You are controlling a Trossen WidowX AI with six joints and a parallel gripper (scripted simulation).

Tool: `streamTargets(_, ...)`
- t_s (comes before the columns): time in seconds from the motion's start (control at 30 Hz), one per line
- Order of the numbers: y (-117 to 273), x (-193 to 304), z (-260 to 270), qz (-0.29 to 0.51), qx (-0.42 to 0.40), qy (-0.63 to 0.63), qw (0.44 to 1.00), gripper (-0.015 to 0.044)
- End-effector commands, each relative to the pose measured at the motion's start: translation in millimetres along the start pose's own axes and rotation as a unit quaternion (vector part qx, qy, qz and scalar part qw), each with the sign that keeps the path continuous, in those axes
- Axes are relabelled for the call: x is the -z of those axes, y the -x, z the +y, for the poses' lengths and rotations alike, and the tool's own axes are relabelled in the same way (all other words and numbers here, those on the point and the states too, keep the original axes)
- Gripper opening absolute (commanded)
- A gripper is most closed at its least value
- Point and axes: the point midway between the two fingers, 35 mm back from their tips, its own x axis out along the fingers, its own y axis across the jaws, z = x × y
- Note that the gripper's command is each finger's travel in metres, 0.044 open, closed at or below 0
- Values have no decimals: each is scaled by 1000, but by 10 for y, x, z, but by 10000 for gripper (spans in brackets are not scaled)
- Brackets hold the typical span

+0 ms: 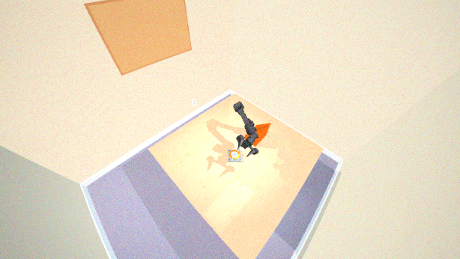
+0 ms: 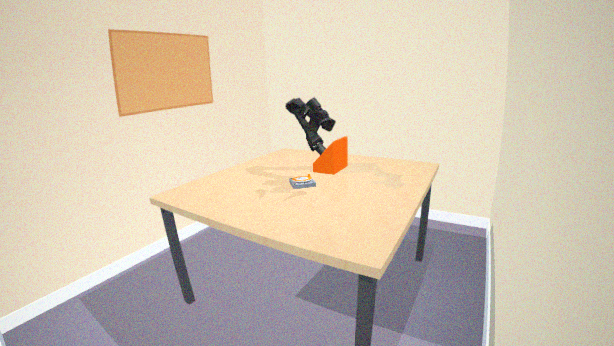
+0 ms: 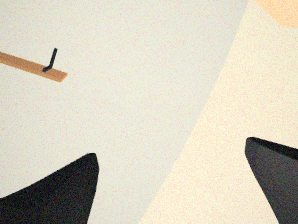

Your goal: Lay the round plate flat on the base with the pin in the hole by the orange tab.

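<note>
Plate (image 1: 234,154) — round, white with an orange ring — sits on its small grey base (image 1: 235,160) near the middle of the worktop (image 2: 350,225), with the orange tab (image 2: 308,176) at its edge nearest the wedge in the exterior view. From these views I cannot tell whether it lies flat or rides on the pin (both too small to make out). Seen from the top, the dark arm (image 1: 247,123) reaches in from about 1 o'clock of the plate, passing over an orange wedge (image 2: 331,156) that stands just beyond the base. The pincer (image 1: 250,150) hangs at roughly 3 o'clock of the plate, apart from it, its fingers spread wide — nothing between them in the wrist view, only wall.
</note>
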Motion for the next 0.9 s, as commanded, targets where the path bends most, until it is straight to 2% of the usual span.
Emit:
streamTargets(0.0, -7, -19, -16, -3, 5, 10, 1000, 374)
streamTargets(0.1, -77, -312, -232, -46, 74, 143, 986, 295)
streamTargets(0.23, -31, -889, -531, -94, 213, 353, 906, 190)
streamTargets(0.3, -4, -986, -562, -98, 235, 383, 888, 137)
streamTargets(0.4, 161, -1391, -656, -104, 334, 494, 796, 59)
streamTargets(0.47, 240, -1531, -673, -101, 369, 527, 759, 6)
streamTargets(0.53, 298, -1623, -679, -98, 393, 548, 732, 0)
streamTargets(0.77, 691, -2096, -639, -59, 519, 635, 569, 0)
streamTargets(0.83, 765, -2164, -621, -50, 538, 645, 540, 0)
streamTargets(0.87, 860, -2246, -593, -36, 562, 655, 504, 0)
